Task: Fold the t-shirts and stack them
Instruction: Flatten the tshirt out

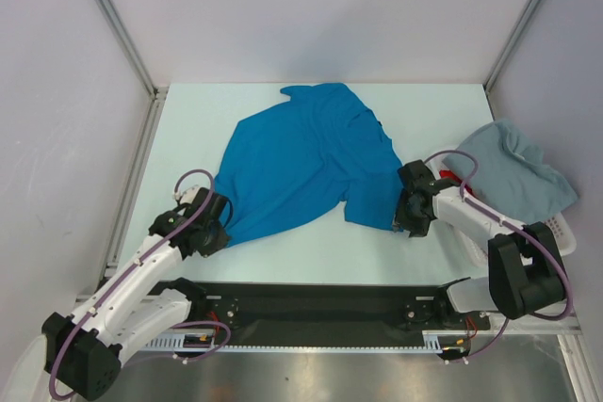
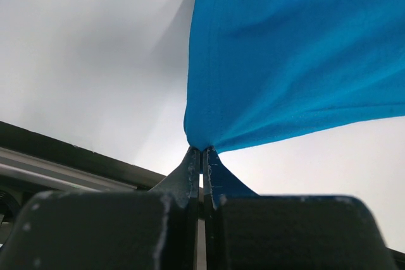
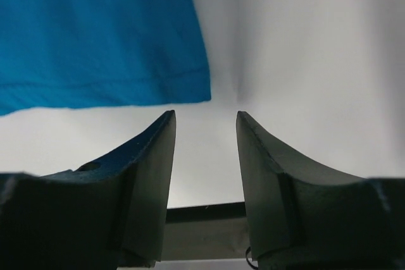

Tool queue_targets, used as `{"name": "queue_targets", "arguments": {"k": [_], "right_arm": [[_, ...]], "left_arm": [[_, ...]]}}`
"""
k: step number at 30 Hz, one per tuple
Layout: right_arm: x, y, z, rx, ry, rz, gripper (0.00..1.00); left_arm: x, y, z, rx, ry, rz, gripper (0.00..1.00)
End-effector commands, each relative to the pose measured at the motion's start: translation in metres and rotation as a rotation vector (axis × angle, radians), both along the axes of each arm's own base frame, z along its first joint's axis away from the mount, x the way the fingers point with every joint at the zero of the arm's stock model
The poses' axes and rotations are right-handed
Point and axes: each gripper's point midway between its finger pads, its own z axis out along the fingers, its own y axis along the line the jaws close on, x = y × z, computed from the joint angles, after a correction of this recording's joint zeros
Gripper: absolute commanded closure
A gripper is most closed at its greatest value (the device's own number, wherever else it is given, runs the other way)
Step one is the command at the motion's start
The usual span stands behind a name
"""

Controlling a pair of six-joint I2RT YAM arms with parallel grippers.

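The bright blue t-shirt (image 1: pixel 306 162) lies spread on the pale table, rumpled, with its collar at the right side. My left gripper (image 1: pixel 222 229) is shut on the shirt's near left corner; the left wrist view shows the cloth (image 2: pixel 291 61) pinched at the fingertips (image 2: pixel 202 151). My right gripper (image 1: pixel 399 223) is open and empty at the shirt's near right corner; the right wrist view shows that corner (image 3: pixel 95 36) just beyond the fingers (image 3: pixel 158 150). The pale grey-blue t-shirt (image 1: pixel 518 167) hangs over the basket at right. A bit of the red t-shirt (image 1: pixel 448 175) shows under it.
The white slatted basket (image 1: pixel 563 229) stands at the right edge of the table, mostly covered by the grey-blue shirt. White walls with metal posts enclose the table (image 1: pixel 236 101). A black rail (image 1: pixel 311 303) runs along the near edge between the arm bases.
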Motion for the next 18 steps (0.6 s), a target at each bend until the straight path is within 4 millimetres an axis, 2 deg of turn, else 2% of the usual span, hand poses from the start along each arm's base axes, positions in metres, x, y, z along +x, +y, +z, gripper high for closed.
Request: {"name": "queue_targets", "arguments": {"k": [1, 6, 18], "right_arm": [[0.027, -0.009, 0.005, -0.044, -0.079, -0.019, 0.50], [0.034, -0.013, -0.001, -0.049, -0.066, -0.026, 0.50], [0.027, -0.007, -0.018, -0.017, -0.017, -0.050, 0.58]], "left_arm": [[0.006, 0.004, 0.011, 0.023, -0.019, -0.006, 1.00], [0.008, 0.005, 0.012, 0.025, -0.022, -0.008, 1.00], [0.010, 0.006, 0.013, 0.021, -0.014, -0.009, 1.00]]}}
